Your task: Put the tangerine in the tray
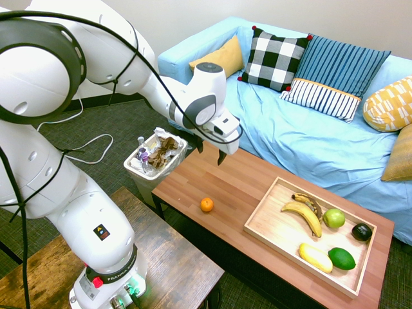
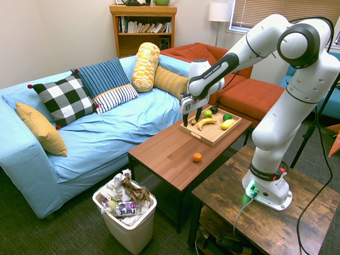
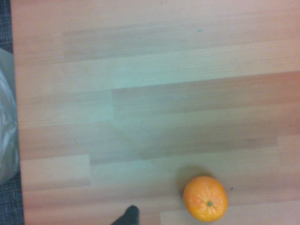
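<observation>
Tangerine (image 1: 206, 205) resting on surface (image 1: 238, 180), round, stem dimple up in wrist view. Apart from tray (image 1: 270, 226). Jaws (image 1: 210, 149) wide, empty, pointing down.

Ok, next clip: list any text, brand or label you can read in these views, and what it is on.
"FRANKA EMIKA" on the arm's forearm, small but legible in the second outside view.
"FRANKA EMIKA" on the black ring at the arm's base, partly readable.
"juic", the rest hidden, on a carton in the bin.
Book spines on the shelf: too small to read.
Tangerine, tray, table: no text.
</observation>
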Robot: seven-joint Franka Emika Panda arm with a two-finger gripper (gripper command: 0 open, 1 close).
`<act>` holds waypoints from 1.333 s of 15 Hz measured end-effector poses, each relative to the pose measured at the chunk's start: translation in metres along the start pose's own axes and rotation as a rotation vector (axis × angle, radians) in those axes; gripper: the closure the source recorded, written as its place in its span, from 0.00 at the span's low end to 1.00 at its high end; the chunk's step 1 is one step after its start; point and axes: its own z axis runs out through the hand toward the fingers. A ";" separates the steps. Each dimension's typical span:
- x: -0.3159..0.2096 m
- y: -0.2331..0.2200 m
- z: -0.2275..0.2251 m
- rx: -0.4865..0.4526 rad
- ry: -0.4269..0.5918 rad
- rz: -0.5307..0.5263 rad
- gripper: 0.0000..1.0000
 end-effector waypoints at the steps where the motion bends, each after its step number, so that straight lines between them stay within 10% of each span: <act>1: -0.004 0.007 0.016 -0.005 0.000 0.008 0.00; 20: -0.018 0.038 0.201 -0.101 -0.043 0.110 0.00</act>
